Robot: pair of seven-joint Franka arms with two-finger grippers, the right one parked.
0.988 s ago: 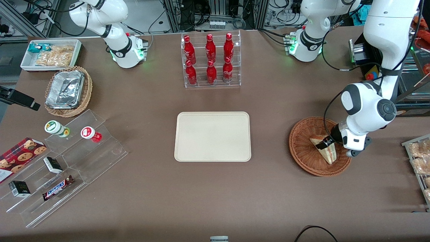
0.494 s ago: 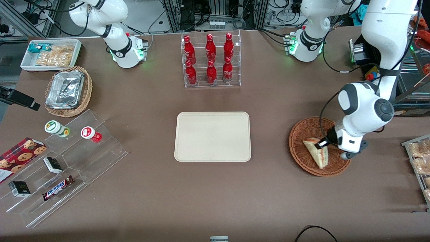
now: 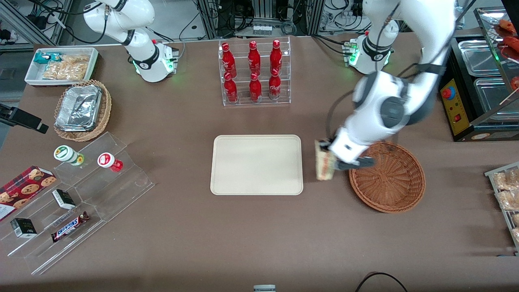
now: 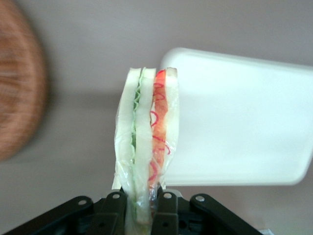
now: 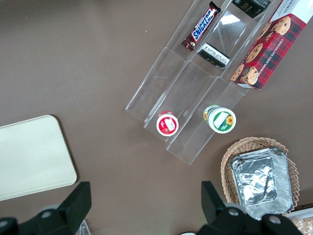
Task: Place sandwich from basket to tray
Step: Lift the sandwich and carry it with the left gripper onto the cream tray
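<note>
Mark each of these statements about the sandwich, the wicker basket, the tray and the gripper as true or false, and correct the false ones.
1. The gripper is shut on the sandwich. True.
2. The sandwich lies in the wicker basket. False: it hangs in the gripper above the table, between the basket and the tray.
3. The tray has nothing on it. True.
4. The sandwich rests flat on the tray. False: it is held on edge, with its red and green filling layers facing the wrist camera, not yet over the tray.
5. The gripper holds the sandwich by its bread faces. True: one finger presses each side.
</note>
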